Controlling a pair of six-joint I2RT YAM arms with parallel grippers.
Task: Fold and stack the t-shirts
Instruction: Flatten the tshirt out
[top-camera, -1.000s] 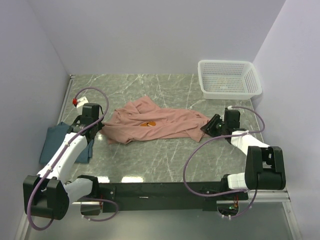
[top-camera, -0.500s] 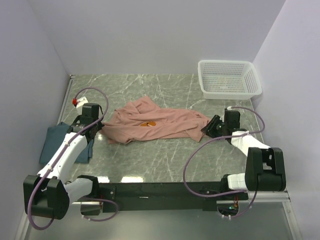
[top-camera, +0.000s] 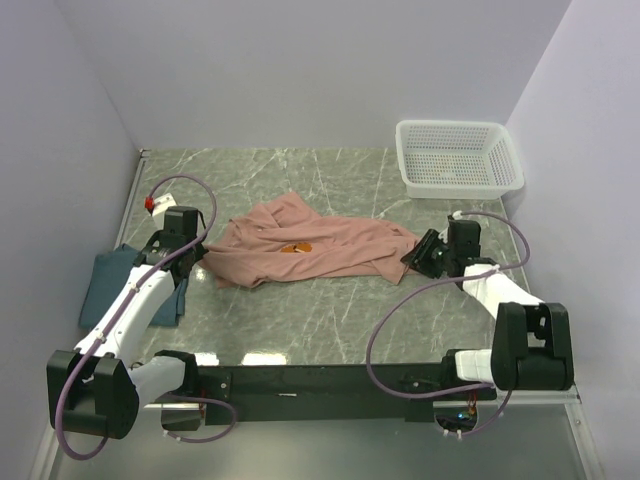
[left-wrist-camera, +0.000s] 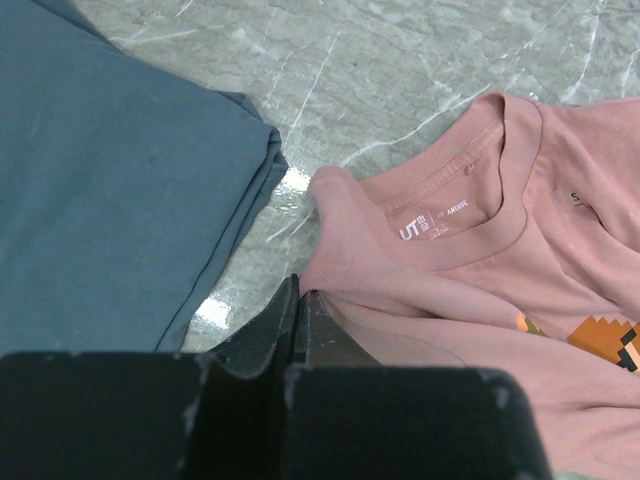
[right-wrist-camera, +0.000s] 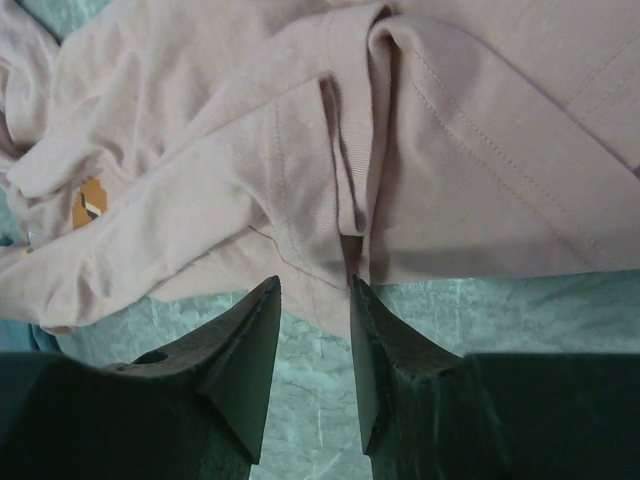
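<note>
Salmon-pink t-shirt (top-camera: 310, 248) lies crumpled mid-frame on the worktop (top-camera: 330, 310); left tool (left-wrist-camera: 298, 295) is clamped on its shoulder beside the collar, while right tool (right-wrist-camera: 312, 290) sits slightly parted and empty at a stitched fold, which it should pinch fully before both spread it flat.

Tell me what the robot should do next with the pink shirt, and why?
Probably shut the right gripper. Its jaws stand open with a folded edge of the pink t-shirt between the tips, while the left gripper already looks shut on its shoulder by the collar. With both ends held, it could be spread flat for folding.
</note>
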